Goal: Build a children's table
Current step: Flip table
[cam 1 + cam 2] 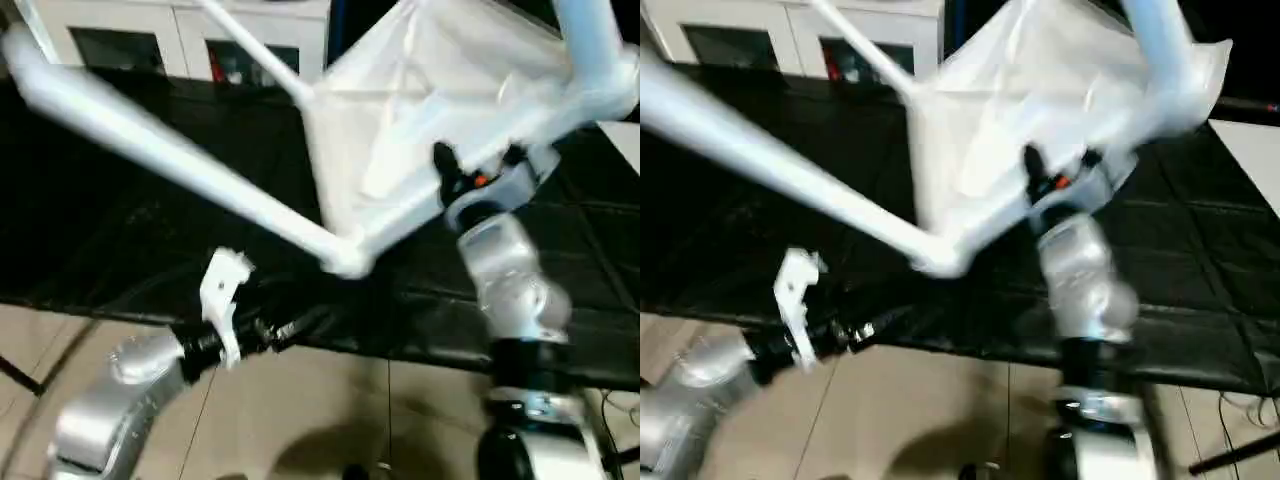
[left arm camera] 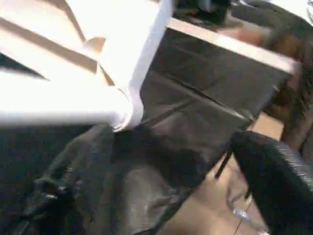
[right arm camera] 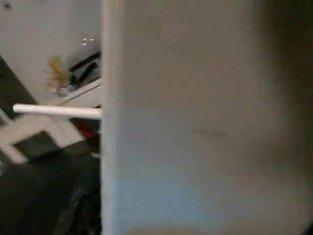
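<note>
Children's table [image 1: 420, 110] tilts above black sheeting [image 1: 120, 220] laid over a work table, beige tiled floor [image 1: 300, 400] below; right gripper [image 1: 478, 172] pinches its top's edge; left gripper's [image 1: 225, 300] state I cannot tell; white cabinets [image 1: 170, 40] behind.

Heavy motion blur all over. White table [image 1: 430, 110] overexposed at 1 o'clock in the head views, its leg [image 1: 170, 160] smeared toward 10. Black surface [image 1: 120, 230] dim, faint sheen. Soft shadow on the floor [image 1: 320, 440] at 6. Right wrist view murky, unfocused.
</note>
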You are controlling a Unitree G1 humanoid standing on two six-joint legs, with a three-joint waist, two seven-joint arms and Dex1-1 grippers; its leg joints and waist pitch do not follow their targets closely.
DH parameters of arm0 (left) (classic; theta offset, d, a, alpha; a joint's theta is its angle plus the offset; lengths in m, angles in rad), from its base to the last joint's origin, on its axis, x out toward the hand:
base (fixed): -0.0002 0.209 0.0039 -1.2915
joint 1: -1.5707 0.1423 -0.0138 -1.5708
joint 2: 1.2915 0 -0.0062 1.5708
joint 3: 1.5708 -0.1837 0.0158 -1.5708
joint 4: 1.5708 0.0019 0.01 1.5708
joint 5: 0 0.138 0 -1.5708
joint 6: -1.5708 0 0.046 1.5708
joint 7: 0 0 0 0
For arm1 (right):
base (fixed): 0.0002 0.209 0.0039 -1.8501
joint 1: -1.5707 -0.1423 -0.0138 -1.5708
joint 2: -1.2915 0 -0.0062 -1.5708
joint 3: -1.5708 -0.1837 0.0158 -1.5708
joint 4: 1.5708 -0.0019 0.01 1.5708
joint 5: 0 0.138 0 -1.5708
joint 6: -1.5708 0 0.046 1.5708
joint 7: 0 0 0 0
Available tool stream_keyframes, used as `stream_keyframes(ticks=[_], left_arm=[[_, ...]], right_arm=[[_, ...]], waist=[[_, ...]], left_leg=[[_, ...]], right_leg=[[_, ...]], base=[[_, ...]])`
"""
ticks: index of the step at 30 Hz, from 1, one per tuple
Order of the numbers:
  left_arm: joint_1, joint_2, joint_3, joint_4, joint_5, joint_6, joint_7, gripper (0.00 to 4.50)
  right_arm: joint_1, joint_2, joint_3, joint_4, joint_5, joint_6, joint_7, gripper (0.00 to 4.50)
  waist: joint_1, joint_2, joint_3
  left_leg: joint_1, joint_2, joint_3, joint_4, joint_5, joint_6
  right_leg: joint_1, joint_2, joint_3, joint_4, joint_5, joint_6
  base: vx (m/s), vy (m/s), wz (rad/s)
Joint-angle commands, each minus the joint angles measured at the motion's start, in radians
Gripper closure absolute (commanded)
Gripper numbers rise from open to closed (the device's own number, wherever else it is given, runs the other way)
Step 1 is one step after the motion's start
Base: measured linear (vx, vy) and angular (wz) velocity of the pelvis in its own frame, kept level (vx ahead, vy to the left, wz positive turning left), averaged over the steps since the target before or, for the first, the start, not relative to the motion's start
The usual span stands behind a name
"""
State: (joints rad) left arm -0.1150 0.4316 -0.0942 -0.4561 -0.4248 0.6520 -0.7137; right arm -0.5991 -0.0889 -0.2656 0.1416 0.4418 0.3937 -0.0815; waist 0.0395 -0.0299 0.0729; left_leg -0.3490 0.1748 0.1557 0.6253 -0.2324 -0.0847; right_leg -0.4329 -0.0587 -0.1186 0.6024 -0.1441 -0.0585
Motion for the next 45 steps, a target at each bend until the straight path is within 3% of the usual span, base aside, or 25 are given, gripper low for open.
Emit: stream_keyframes(ticks=[1, 6, 7, 8, 9, 10, 11, 12, 13, 14, 15, 16, 18, 19, 20, 22, 23, 29, 30, 33, 34, 36, 40, 43, 45], left_arm=[[-0.055, 0.043, 0.024, -0.045, -0.019, 0.047, -0.014, 0.11], [-0.144, 0.111, 0.046, -0.054, -0.016, 0.064, -0.036, 0.0], [-0.211, 0.136, 0.059, -0.073, -0.034, 0.076, -0.051, 0.0], [-0.217, 0.138, 0.06, -0.075, -0.035, 0.077, -0.053, 0.0], [-0.285, 0.156, 0.069, -0.082, -0.039, 0.078, -0.064, 0.0], [-0.285, 0.156, 0.069, -0.082, -0.039, 0.078, -0.064, 0.0], [-0.309, 0.161, 0.071, -0.081, -0.035, 0.076, -0.064, 0.0], [-0.38, 0.205, 0.054, -0.071, 0.013, 0.038, -0.082, 0.0], [-0.38, 0.205, 0.054, -0.071, 0.013, 0.038, -0.082, 0.0], [-0.38, 0.205, 0.054, -0.071, 0.013, 0.038, -0.082, 0.0], [-0.456, 0.248, 0.019, -0.048, 0.087, -0.026, -0.103, 0.0], [-0.495, 0.251, 0.009, -0.033, 0.111, -0.055, -0.107, 0.0], [-0.552, 0.245, -0.005, -0.014, 0.138, -0.094, -0.105, 0.0], [-0.593, 0.246, -0.024, 0.0, 0.163, -0.121, -0.107, 0.0], [-0.593, 0.246, -0.024, 0.0, 0.163, -0.121, -0.107, 0.0], [-0.622, 0.246, -0.036, 0.016, 0.182, -0.151, -0.108, 0.0], [-0.637, 0.247, -0.042, 0.027, 0.197, -0.172, -0.107, 0.0], [-0.717, 0.208, -0.036, 0.089, 0.2, -0.272, -0.114, 0.0], [-0.718, 0.208, -0.036, 0.089, 0.199, -0.272, -0.115, 0.0], [-0.743, 0.223, -0.048, 0.127, 0.238, -0.31, -0.121, 0.0], [-0.763, 0.234, -0.067, 0.177, 0.311, -0.362, -0.087, 0.0], [-0.775, 0.239, -0.077, 0.207, 0.357, -0.39, -0.061, 0.0], [-0.841, 0.248, -0.089, 0.384, 0.529, -0.468, 0.103, 0.0], [-0.865, 0.25, -0.098, 0.444, 0.577, -0.497, 0.153, 0.0], [-0.885, 0.248, -0.105, 0.498, 0.607, -0.532, 0.179, 0.0]], right_arm=[[0.002, -0.048, -0.013, -0.037, -0.08, 0.057, -0.086, 2.49], [0.0, -0.086, 0.015, -0.072, -0.115, 0.139, -0.128, 2.5], [-0.005, -0.118, 0.055, -0.096, -0.147, 0.199, -0.12, 2.5], [-0.005, -0.12, 0.057, -0.099, -0.148, 0.205, -0.119, 2.5], [-0.011, -0.138, 0.081, -0.125, -0.15, 0.253, -0.094, 2.5], [-0.011, -0.138, 0.081, -0.125, -0.15, 0.253, -0.094, 2.5], [-0.013, -0.142, 0.086, -0.133, -0.145, 0.265, -0.083, 2.5], [-0.023, -0.15, 0.098, -0.145, -0.126, 0.327, -0.073, 2.5], [-0.023, -0.15, 0.098, -0.145, -0.126, 0.327, -0.073, 2.16], [-0.023, -0.15, 0.098, -0.145, -0.126, 0.327, -0.073, 1.95], [-0.037, -0.163, 0.128, -0.146, -0.119, 0.397, -0.063, 1.82], [-0.043, -0.162, 0.141, -0.145, -0.118, 0.415, -0.061, 1.8], [-0.051, -0.158, 0.159, -0.139, -0.123, 0.431, -0.06, 1.7], [-0.058, -0.153, 0.162, -0.133, -0.132, 0.44, -0.06, 1.57], [-0.058, -0.153, 0.162, -0.133, -0.132, 0.44, -0.06, 1.37], [-0.06, -0.146, 0.166, -0.131, -0.144, 0.442, -0.058, 1.32], [-0.059, -0.143, 0.17, -0.129, -0.153, 0.441, -0.058, 1.28], [-0.046, -0.15, 0.212, -0.119, -0.196, 0.449, -0.055, 0.83], [-0.045, -0.15, 0.212, -0.118, -0.196, 0.448, -0.055, 0.55], [-0.032, -0.136, 0.228, -0.104, -0.224, 0.393, -0.052, 0.48], [-0.026, -0.135, 0.239, -0.096, -0.232, 0.379, -0.032, 0.32], [-0.023, -0.135, 0.242, -0.093, -0.226, 0.372, -0.012, 0.06], [-0.011, -0.128, 0.242, -0.077, -0.231, 0.34, 0.005, 0.06], [-0.008, -0.123, 0.24, -0.054, -0.232, 0.289, 0.023, 0.06], [-0.002, -0.121, 0.245, -0.037, -0.236, 0.239, 0.047, 0.06]], waist=[[-0.009, -0.004, -0.073], [-0.018, -0.007, -0.072], [-0.021, -0.005, -0.072], [-0.021, -0.003, -0.076], [-0.023, -0.003, -0.074], [-0.022, -0.002, -0.075], [-0.031, -0.009, -0.069], [-0.033, -0.01, -0.069], [-0.033, -0.006, -0.074], [-0.046, -0.007, -0.073], [-0.051, -0.012, -0.069], [-0.051, -0.006, -0.075], [-0.062, -0.007, -0.075], [-0.069, -0.015, -0.075], [-0.07, -0.015, -0.078], [-0.07, -0.01, -0.076], [-0.071, -0.013, -0.078], [-0.066, -0.011, -0.079], [-0.065, -0.012, -0.079], [-0.065, -0.01, -0.08], [-0.066, -0.01, -0.079], [-0.066, -0.009, -0.079], [-0.064, -0.006, -0.081], [-0.064, -0.007, -0.081], [-0.061, 0.0, -0.083]], left_leg=[[0.006, 0.023, 0.008, -0.066, -0.077, 0.033], [-0.003, 0.015, 0.004, -0.062, -0.118, 0.021], [-0.002, 0.016, 0.002, -0.062, -0.13, 0.019], [0.005, 0.017, 0.0, -0.06, -0.136, 0.018], [0.005, 0.018, -0.001, -0.061, -0.14, 0.017], [0.005, 0.021, -0.005, -0.062, -0.144, 0.014], [-0.004, 0.023, -0.007, -0.063, -0.164, 0.01], [-0.003, 0.021, -0.007, -0.061, -0.172, 0.008], [0.009, 0.017, -0.008, -0.056, -0.184, 0.007], [-0.008, 0.019, -0.012, -0.061, -0.171, 0.005], [-0.014, 0.022, -0.015, -0.063, -0.182, 0.004], [0.002, 0.019, -0.016, -0.054, -0.201, -0.002], [-0.007, 0.021, -0.02, -0.061, -0.197, -0.006], [-0.011, 0.025, -0.023, -0.059, -0.209, -0.012], [-0.004, 0.022, -0.021, -0.054, -0.215, -0.015], [-0.011, 0.024, -0.023, -0.057, -0.207, -0.02], [-0.004, 0.024, -0.02, -0.055, -0.211, -0.02], [-0.01, 0.028, -0.02, -0.059, -0.186, -0.025], [-0.009, 0.028, -0.021, -0.058, -0.185, -0.025], [-0.012, 0.03, -0.021, -0.06, -0.181, -0.027], [-0.011, 0.029, -0.02, -0.059, -0.18, -0.027], [-0.011, 0.028, -0.02, -0.059, -0.188, -0.024], [-0.006, 0.032, -0.023, -0.06, -0.194, -0.028], [-0.009, 0.032, -0.026, -0.062, -0.195, -0.024], [-0.006, 0.036, -0.026, -0.063, -0.183, -0.025]], right_leg=[[0.065, -0.057, 0.063, -0.094, -0.481, 0.046], [0.067, -0.054, 0.047, -0.109, -0.554, 0.115], [0.067, -0.053, 0.041, -0.115, -0.571, 0.125], [0.065, -0.052, 0.04, -0.117, -0.571, 0.125], [0.064, -0.052, 0.041, -0.115, -0.561, 0.12], [0.065, -0.053, 0.042, -0.11, -0.543, 0.11], [0.069, -0.055, 0.036, -0.112, -0.557, 0.106], [0.071, -0.057, 0.033, -0.117, -0.577, 0.114], [0.063, -0.059, 0.036, -0.12, -0.596, 0.121], [0.075, -0.061, 0.035, -0.113, -0.563, 0.112], [0.078, -0.059, 0.029, -0.116, -0.579, 0.122], [0.068, -0.061, 0.03, -0.121, -0.605, 0.136], [0.077, -0.063, 0.029, -0.121, -0.571, 0.116], [0.079, -0.065, 0.024, -0.122, -0.581, 0.119], [0.073, -0.07, 0.026, -0.126, -0.601, 0.118], [0.077, -0.073, 0.027, -0.121, -0.592, 0.105], [0.07, -0.072, 0.029, -0.123, -0.589, 0.101], [0.077, -0.076, 0.036, -0.111, -0.533, 0.069], [0.077, -0.076, 0.036, -0.11, -0.534, 0.068], [0.078, -0.078, 0.038, -0.109, -0.523, 0.06], [0.076, -0.077, 0.039, -0.108, -0.521, 0.058], [0.076, -0.073, 0.038, -0.11, -0.527, 0.065], [0.077, -0.076, 0.039, -0.109, -0.518, 0.059], [0.08, -0.079, 0.039, -0.107, -0.507, 0.05], [0.078, -0.083, 0.043, -0.104, -0.479, 0.026]], base=[[0.0, 0.0, 0.0], [0.0, 0.0, 0.0], [0.0, 0.0, 0.0], [0.0, 0.0, 0.0], [0.0, 0.0, 0.0], [0.0, 0.0, 0.0], [0.0, 0.0, 0.0], [0.0, 0.0, 0.0], [0.0, 0.0, 0.0], [0.0, 0.0, 0.0], [0.0, 0.0, 0.0], [0.0, 0.0, 0.0], [0.0, 0.0, 0.0], [0.0, 0.0, 0.0], [0.0, 0.0, 0.0], [0.0, 0.0, 0.0], [0.0, 0.0, 0.0], [0.0, 0.0, 0.0], [0.0, 0.0, 0.0], [0.0, 0.0, 0.0], [0.0, 0.0, 0.0], [0.0, 0.0, 0.0], [0.0, 0.0, 0.0], [0.0, 0.0, 0.0], [0.0, 0.0, 0.0]])
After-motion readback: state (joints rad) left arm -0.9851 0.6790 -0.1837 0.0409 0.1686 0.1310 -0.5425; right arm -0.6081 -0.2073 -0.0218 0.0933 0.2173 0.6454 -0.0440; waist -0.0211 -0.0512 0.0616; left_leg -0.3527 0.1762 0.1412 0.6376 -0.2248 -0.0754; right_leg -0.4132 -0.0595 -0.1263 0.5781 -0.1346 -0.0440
